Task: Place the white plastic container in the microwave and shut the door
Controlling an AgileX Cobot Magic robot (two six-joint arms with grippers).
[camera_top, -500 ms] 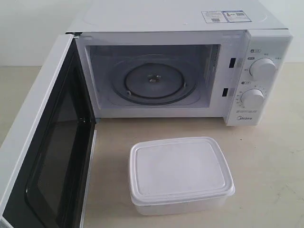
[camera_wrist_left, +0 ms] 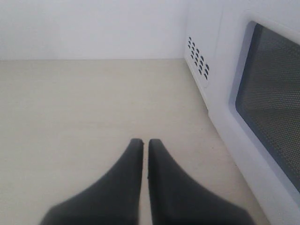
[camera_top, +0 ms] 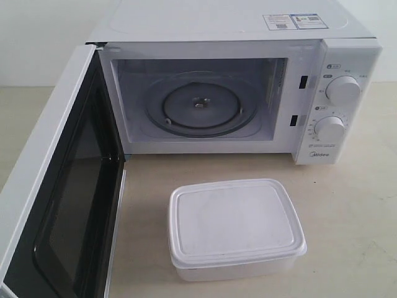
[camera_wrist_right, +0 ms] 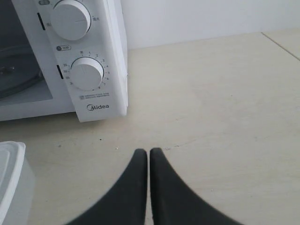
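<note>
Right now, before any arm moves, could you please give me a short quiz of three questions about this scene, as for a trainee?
1. True or false: the white plastic container already sits on the turntable inside the microwave.
2. Choose one: the door is A) shut, B) swung open at the left of the exterior view, C) taken off.
3. Fill in: the right gripper is ____ (open or shut).

Key: 1 false, it stands on the table in front of the microwave; 2 B; 3 shut.
</note>
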